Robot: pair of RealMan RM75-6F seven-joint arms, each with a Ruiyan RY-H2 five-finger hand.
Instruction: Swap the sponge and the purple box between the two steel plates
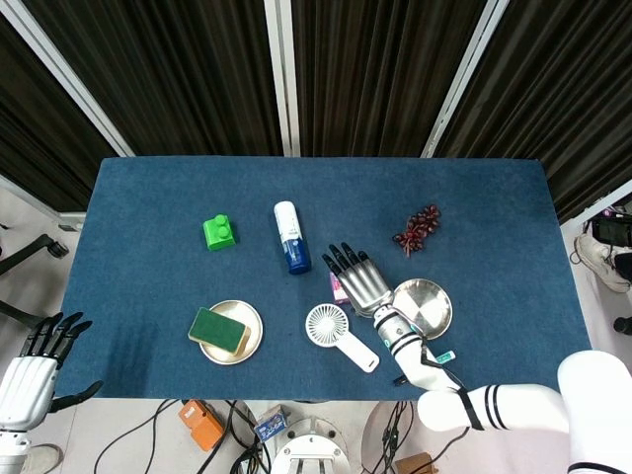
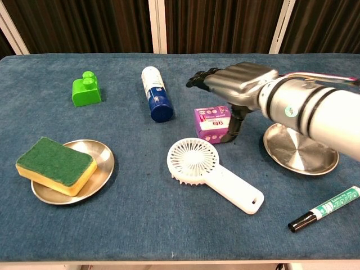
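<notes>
1. A robot test lab: a table [image 1: 148, 227] covered in blue cloth stands before dark pleated curtains [image 1: 188, 69]
2. Loose cables [image 1: 188, 425] trail on the pale floor beneath the table's front edge
</notes>
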